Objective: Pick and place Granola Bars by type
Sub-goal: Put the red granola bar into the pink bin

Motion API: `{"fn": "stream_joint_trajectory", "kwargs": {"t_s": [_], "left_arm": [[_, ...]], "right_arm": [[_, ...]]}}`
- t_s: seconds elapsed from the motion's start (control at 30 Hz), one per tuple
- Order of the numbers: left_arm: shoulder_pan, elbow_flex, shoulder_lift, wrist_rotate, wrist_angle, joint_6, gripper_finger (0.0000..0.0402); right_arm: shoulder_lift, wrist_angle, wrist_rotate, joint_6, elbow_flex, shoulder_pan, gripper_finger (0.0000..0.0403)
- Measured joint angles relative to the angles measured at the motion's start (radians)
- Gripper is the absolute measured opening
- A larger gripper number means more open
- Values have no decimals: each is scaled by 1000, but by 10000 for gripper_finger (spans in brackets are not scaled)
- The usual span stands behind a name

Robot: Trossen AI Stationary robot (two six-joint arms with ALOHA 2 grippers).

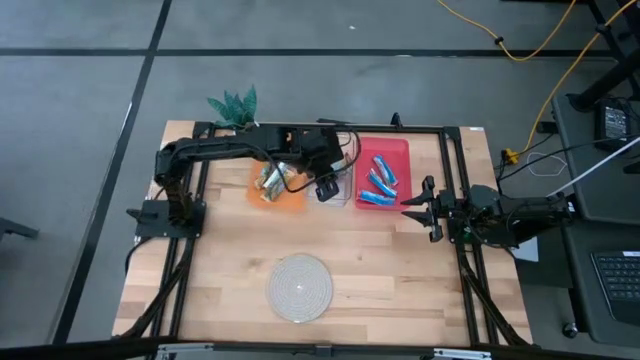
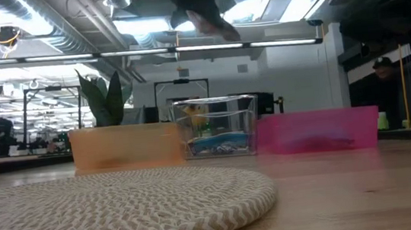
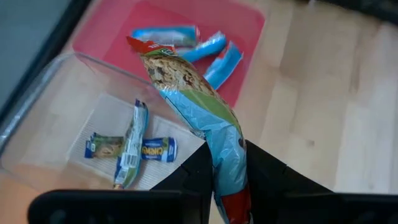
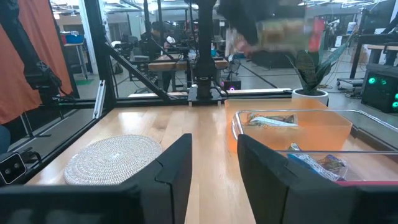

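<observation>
My left gripper [image 3: 227, 155] is shut on a granola bar [image 3: 186, 87] with a blue-and-green wrapper and red ends. It hangs over the clear bin [image 2: 218, 125], which has two bars [image 3: 130, 149] lying crossed on its floor. Beside it, the red bin [image 1: 400, 150] holds three blue bars [image 3: 205, 50]. On the other side, the orange bin [image 1: 285, 203] holds a few green-and-tan bars [image 1: 270, 180]. My right gripper [image 1: 418, 207] waits open and level at the table's right side, touching nothing. My left gripper pinches the bar near one red end [image 3: 229, 186] between its two fingers. The fingers slant downward from the table's left side and lie along the bar. The rest of the bar sticks out past the fingertips, lifted clear above the clear bin's edge.
A round woven mat [image 1: 299, 287] lies near the table's front edge. A green plant [image 1: 235, 105] stands at the far edge behind the orange bin. Black frame rails [image 1: 455, 170] run along the table's sides. Bare wood lies between the bins and the mat.
</observation>
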Motion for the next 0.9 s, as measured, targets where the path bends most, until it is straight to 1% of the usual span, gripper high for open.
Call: {"fn": "stream_joint_trajectory", "kwargs": {"t_s": [0.17,0.27,0.37,0.53,0.67,0.73,0.8,0.9], "left_arm": [[32,0,64,60,44,20,65],[51,46,126,91,51,44,65],[60,153,202,101,32,73,65],[62,371,335,116,8,109,65],[63,512,432,132,11,114,65],[69,496,452,173,57,108,65],[79,492,481,216,57,99,65],[93,495,516,223,57,115,65]], "right_arm": [[0,0,0,0,0,0,132],[0,0,0,0,0,0,132],[0,0,0,0,0,0,132],[0,0,0,0,0,0,132],[0,0,0,0,0,0,132],[0,1,0,0,0,0,132],[0,0,0,0,0,0,132],[1,0,0,0,0,0,132]]}}
